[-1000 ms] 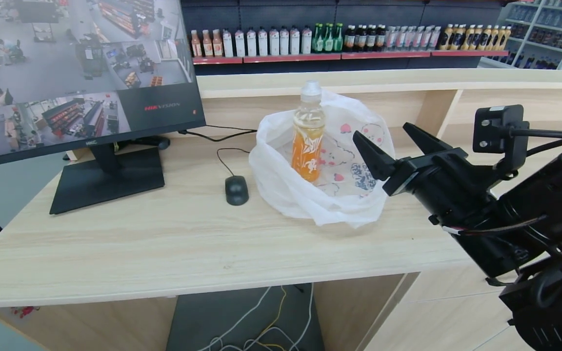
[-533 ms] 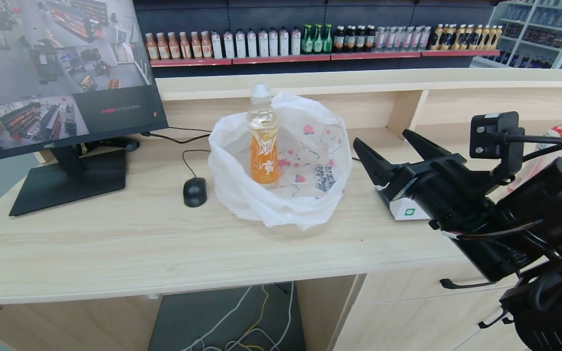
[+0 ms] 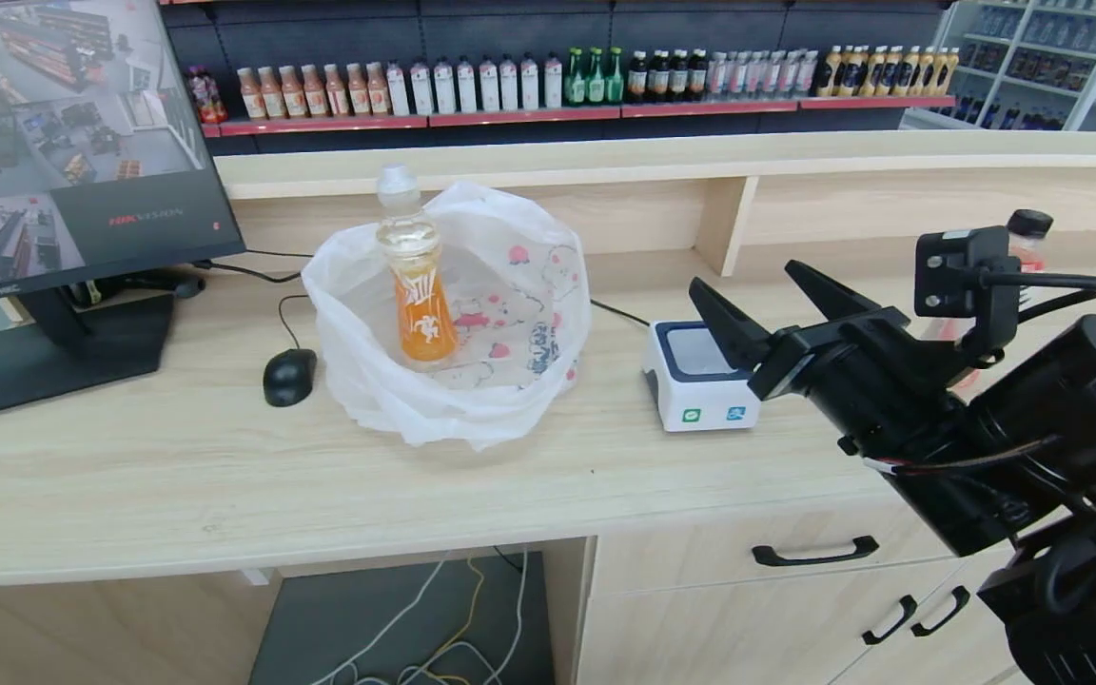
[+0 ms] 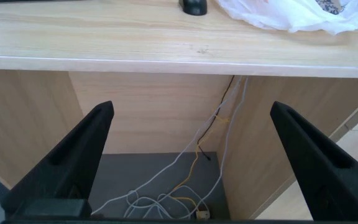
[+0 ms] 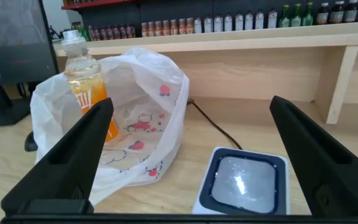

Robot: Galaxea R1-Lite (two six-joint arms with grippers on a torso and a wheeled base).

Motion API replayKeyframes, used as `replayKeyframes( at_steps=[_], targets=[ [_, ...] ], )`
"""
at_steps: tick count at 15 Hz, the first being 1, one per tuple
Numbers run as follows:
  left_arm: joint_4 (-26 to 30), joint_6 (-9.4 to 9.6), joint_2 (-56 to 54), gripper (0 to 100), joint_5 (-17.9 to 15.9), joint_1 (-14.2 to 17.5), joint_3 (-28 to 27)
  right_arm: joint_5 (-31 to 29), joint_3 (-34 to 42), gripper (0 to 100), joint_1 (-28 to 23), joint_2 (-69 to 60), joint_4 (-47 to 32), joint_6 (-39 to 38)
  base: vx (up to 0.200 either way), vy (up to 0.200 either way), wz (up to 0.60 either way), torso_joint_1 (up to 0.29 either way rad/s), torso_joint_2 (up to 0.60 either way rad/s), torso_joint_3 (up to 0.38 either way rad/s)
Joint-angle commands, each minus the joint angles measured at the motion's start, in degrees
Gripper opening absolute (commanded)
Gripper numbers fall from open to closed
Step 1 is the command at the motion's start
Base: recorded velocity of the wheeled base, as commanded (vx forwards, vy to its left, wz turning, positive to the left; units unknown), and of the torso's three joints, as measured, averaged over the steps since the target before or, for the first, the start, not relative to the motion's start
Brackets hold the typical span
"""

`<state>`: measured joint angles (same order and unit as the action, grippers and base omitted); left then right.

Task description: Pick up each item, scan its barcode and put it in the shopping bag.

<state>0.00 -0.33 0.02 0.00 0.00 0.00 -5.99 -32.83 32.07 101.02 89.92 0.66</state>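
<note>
Head view: the white shopping bag (image 3: 472,419) sits open on the wooden counter (image 3: 177,476), left of frame centre. An orange drink bottle (image 3: 420,314) stands upright inside it, its cap above the bag rim. The barcode scanner (image 3: 700,395) stands on the counter just right of the bag, apart from it. The right gripper (image 3: 743,276) is at the right of the frame, over the scanner's right side; its jaws are spread wide and hold nothing. A black-capped bottle (image 3: 1027,228) stands at the right edge, partly hidden behind the arm. A computer mouse (image 3: 288,377) lies just left of the bag, and a monitor (image 3: 63,143) occupies the upper left.

Left wrist view: the left gripper (image 4: 191,111) is spread wide and empty. It is in front of the counter, a little higher than its top, facing the recess beneath, where cables (image 4: 185,180) hang.

Right wrist view: between the two black fingers (image 5: 73,155) appear the bag with the bottle and, nearer, the scanner with its window facing up.
</note>
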Motion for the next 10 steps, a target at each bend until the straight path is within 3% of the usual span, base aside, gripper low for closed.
replayKeyframes(
  at_steps=[1,10],
  targets=[
    [0.0,-0.02,0.0,100,0.0,0.0,0.0,0.0,0.0,100,0.0,0.1,0.1,0.0,0.000,-0.200,0.00,0.002,0.00,0.002],
    [0.0,-0.02,0.0,100,0.0,0.0,0.0,0.0,-0.5,100,0.5,1.2,0.1,0.0,0.000,-0.200,0.00,0.004,0.00,0.003]
  ],
)
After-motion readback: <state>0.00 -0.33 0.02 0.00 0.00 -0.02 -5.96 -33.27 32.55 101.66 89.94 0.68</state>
